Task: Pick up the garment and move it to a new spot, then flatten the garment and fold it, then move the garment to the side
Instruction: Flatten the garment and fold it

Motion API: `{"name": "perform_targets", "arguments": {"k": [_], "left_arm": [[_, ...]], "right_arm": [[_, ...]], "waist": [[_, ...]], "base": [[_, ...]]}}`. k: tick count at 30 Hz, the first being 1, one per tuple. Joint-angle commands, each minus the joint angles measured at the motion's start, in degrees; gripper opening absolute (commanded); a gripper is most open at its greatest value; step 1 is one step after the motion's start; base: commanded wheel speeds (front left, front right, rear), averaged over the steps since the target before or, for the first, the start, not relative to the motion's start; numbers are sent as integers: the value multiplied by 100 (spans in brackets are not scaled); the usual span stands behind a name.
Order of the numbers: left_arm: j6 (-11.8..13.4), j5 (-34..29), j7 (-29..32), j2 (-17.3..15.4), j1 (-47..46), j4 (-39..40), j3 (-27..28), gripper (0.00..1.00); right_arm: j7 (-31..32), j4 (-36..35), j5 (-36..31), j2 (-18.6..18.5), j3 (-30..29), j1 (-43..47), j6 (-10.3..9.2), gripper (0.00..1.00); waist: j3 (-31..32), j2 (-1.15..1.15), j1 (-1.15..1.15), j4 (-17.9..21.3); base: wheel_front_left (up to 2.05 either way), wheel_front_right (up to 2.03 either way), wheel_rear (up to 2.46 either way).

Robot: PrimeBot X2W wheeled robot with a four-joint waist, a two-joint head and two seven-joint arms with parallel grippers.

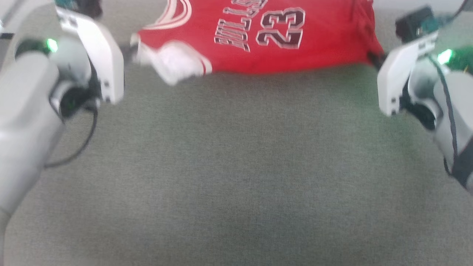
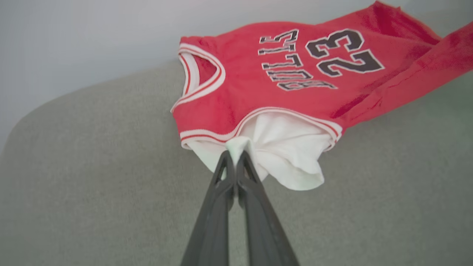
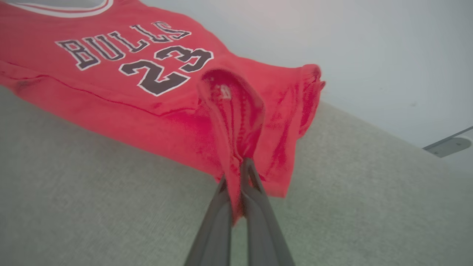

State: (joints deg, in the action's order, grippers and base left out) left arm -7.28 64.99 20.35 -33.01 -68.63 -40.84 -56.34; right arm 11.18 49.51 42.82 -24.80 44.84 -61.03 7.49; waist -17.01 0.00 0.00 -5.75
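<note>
Closest, left gripper pinches the white sleeve, right gripper the near edge of the red jersey-style cloth garment, apparently the moving step; next needs laying it flat.

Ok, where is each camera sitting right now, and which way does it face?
Head view: on the head, looking forward and down at the grey fabric surface and the jersey at the picture's top; the left arm and right arm show at the sides.
Left wrist view: on the left wrist, looking along the left gripper, shut on the jersey's white sleeve.
Right wrist view: on the right wrist, looking along the right gripper, shut on a red edge of the jersey.
Shared: all three show the number 23.
</note>
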Motion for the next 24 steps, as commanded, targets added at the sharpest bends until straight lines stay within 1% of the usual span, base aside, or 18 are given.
{"name": "perform_targets", "arguments": {"k": [1, 3, 6, 7, 10, 15, 18, 22, 24], "left_arm": [[55, 71, 115, -74, 234, 127, -52, 0], [179, 166, 327, -142, 505, 367, -109, 0], [431, 351, 665, -343, 942, 797, -203, 0], [431, 351, 665, -343, 942, 797, -203, 0], [750, 555, 964, -594, 1377, 1378, -279, 0], [1399, 827, 1283, -1142, 2168, 2566, -393, 0], [1835, 929, 1397, -1482, 2626, 3324, -471, 0], [2411, 1161, 1530, -1860, 3170, 4239, -578, 0], [2650, 1189, 1606, -2035, 3379, 4600, -649, 0]], "right_arm": [[85, -226, 201, -141, 92, 230, 1, 0], [230, -548, 470, -393, 205, 529, 1, 0], [450, -1019, 820, -691, 374, 966, 1, 0], [450, -1019, 820, -691, 374, 966, 1, 0], [689, -1455, 1114, -984, 521, 1361, 1, 0], [1085, -2229, 1579, -1496, 720, 2000, 1, 0], [1259, -2727, 1827, -1787, 819, 2382, 1, 0], [1493, -3284, 2167, -2180, 876, 2862, 1, 0], [1607, -3499, 2302, -2358, 890, 3080, 1, 0]], "waist": [[143, 0, 0, -55], [235, 0, 0, -68], [362, 0, 0, -67], [362, 0, 0, -67], [467, 0, 0, -47], [584, 0, 0, -13], [620, 0, 0, -5], [611, 0, 0, -4], [601, 0, 0, 1]], "base": [[0, 0, 0], [0, 0, 0], [0, 0, 0], [0, 0, 0], [0, 0, 0], [0, 0, 0], [0, 0, 0], [0, 0, 0], [0, 0, 0]]}}
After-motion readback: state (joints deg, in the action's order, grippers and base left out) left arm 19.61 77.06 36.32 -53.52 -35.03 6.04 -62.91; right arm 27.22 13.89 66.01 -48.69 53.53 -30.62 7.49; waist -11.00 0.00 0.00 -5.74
